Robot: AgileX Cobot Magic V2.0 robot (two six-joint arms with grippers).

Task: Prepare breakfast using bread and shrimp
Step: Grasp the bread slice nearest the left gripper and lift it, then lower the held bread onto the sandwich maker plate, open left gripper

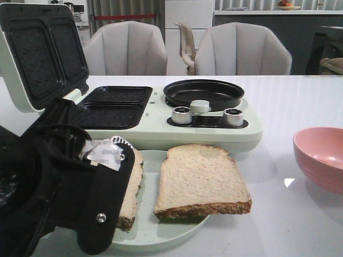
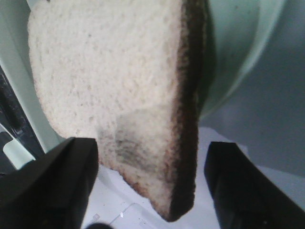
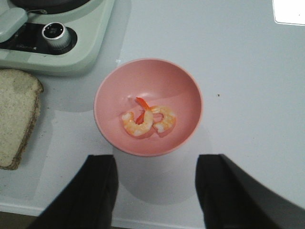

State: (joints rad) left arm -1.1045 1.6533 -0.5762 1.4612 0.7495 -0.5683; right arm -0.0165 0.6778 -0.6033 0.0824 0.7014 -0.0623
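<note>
The left gripper point(image 2: 147, 191) hangs open over soft, light bread point(image 2: 119, 90); best pinched gently at the crust.

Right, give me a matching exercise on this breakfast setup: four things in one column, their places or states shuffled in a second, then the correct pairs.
Things:
1. shrimp
2. right-hand bread slice
3. sandwich maker lid
4. round black pan

Places or states:
A. propped open and tilted back at the appliance's left end
B. lying flat on the pale green plate
C. inside the pink bowl
D. sitting on the appliance behind two silver knobs

Pairs: 1-C, 2-B, 3-A, 4-D
</note>
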